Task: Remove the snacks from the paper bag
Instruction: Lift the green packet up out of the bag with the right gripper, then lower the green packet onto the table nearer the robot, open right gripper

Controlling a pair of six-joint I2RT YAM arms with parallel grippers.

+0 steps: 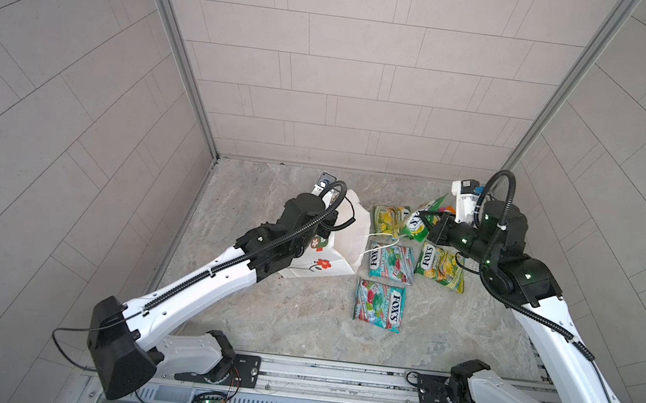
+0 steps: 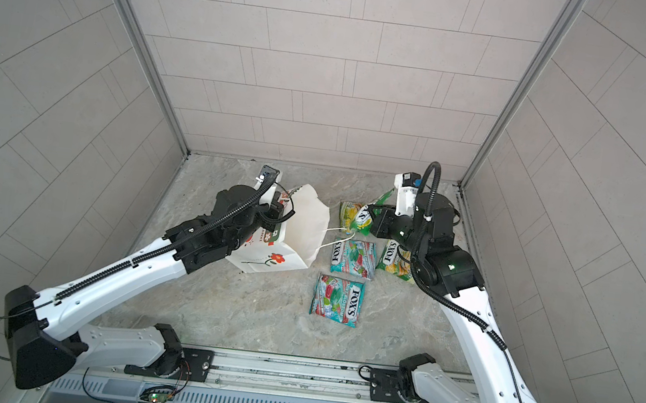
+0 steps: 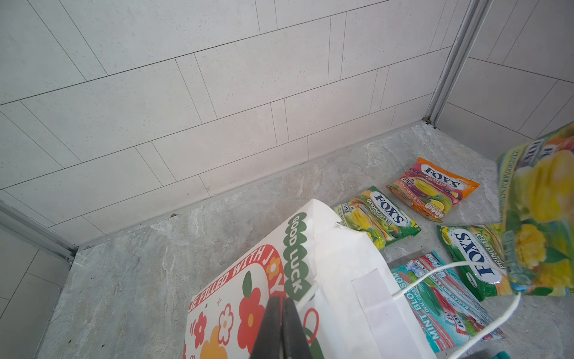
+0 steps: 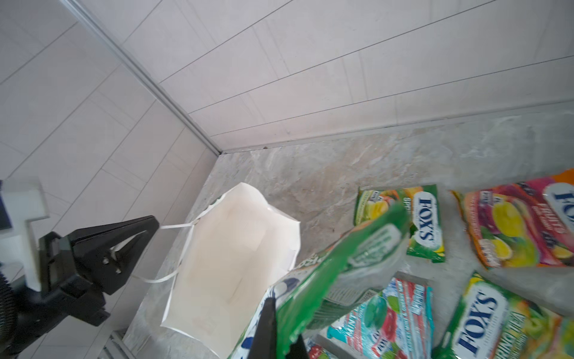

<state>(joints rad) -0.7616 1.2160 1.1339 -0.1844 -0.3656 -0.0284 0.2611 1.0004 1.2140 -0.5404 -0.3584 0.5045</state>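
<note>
Top views (stereo pair): mounted high over the near edge, aimed down and forward. The whole worktop (image 1: pixel 296 333) and both arms are taken in almost identically, with the tiled back wall (image 1: pixel 350 68) filling the upper frame.
Left wrist view: carried close behind the left pincer (image 3: pixel 281 326), aimed across the paper bag (image 3: pixel 341 264).
Right wrist view: carried close behind the right pincer (image 4: pixel 279 338), aimed into the bag's mouth.
Bag and snacks (image 2: pixel 336 300) are shared by all four.

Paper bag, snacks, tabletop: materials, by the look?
Paper bag: matte white paper, sharp creases, no glare. Snacks: glossy printed plastic film, probably; glare, wrinkles, crimped ends. Tabletop: grey veined stone look, dull sheen; real stone or printed laminate, cannot tell.
</note>
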